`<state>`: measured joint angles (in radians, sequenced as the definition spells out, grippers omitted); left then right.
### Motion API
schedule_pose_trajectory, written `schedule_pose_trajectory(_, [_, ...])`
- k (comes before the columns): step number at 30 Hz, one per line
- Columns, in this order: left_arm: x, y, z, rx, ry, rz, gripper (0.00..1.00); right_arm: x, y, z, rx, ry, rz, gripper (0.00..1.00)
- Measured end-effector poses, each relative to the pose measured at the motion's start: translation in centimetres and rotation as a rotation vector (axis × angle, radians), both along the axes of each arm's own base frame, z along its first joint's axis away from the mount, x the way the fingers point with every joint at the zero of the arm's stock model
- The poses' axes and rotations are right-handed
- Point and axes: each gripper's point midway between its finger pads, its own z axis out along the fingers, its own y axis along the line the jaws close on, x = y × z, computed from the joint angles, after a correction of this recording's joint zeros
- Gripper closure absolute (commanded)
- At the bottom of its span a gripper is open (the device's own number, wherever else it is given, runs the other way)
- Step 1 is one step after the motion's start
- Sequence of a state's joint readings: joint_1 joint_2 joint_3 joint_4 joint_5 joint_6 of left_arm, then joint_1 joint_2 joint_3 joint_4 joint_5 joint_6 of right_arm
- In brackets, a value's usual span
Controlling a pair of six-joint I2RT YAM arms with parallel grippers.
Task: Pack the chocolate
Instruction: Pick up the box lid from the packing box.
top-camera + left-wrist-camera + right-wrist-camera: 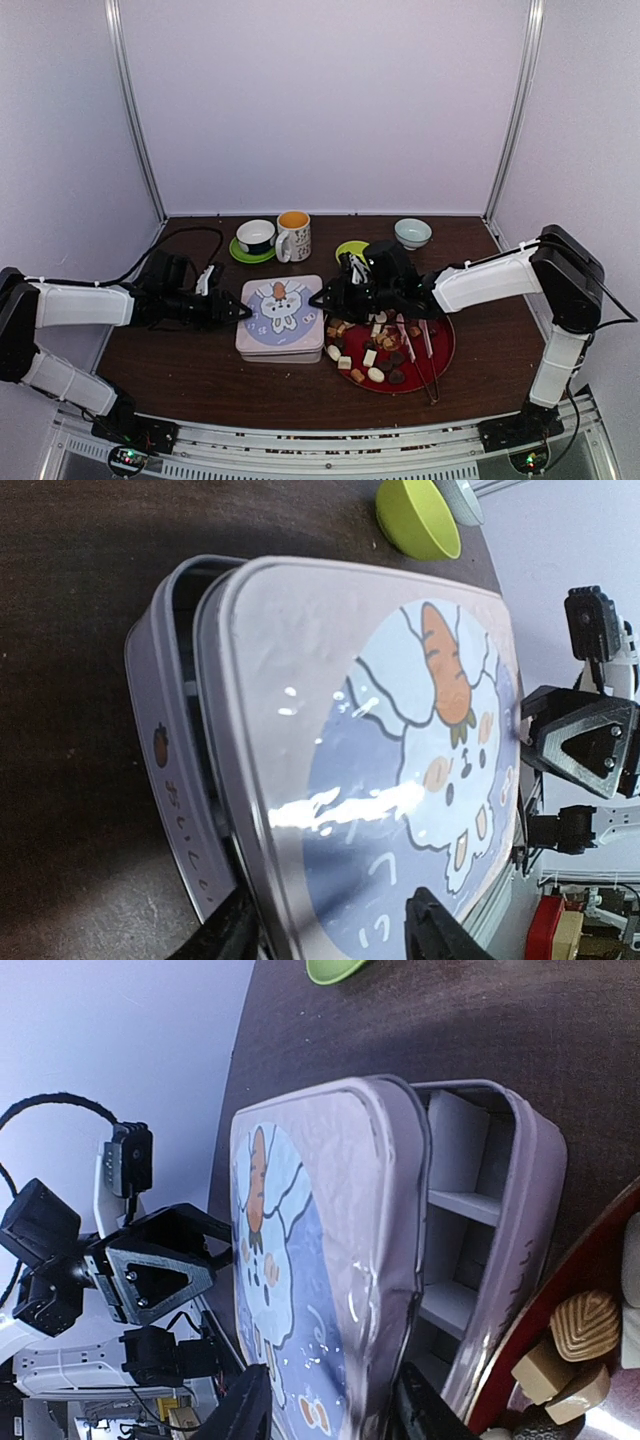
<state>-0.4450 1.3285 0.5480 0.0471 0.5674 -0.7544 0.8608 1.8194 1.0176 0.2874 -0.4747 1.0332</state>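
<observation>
Several small chocolates (372,352) in white, tan and dark brown lie on a red plate (440,365) right of centre; a few show in the right wrist view (585,1325). The pale square tin (280,320) stands left of the plate. Its rabbit lid (330,680) sits raised and shifted off the base (160,740), and empty white compartments (455,1160) show beneath it. My left gripper (240,310) is part open around the lid's left edge, one finger above and one below (332,935). My right gripper (320,298) is part open around the lid's right edge (330,1410) the same way.
Pink tongs (425,355) lie on the plate's right side. At the back stand a cup on a green saucer (256,238), a mug (293,235), a small green bowl (352,248) and a pale bowl (412,233). White walls enclose the table.
</observation>
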Motion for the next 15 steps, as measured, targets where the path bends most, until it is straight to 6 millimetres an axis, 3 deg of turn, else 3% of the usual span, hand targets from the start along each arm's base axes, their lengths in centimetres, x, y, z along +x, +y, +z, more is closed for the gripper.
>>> schedule_pose_trajectory(4, [-0.3,-0.4,0.3,-0.018,0.002,-0.021,0.47,-0.1,0.3,0.9,0.026,-0.018,0.009,0.59])
schedule_pose_trajectory(15, [-0.4,-0.5,1.5,-0.040,-0.027,-0.028,0.38,-0.5,0.5,1.0,0.032,-0.013,0.028,0.60])
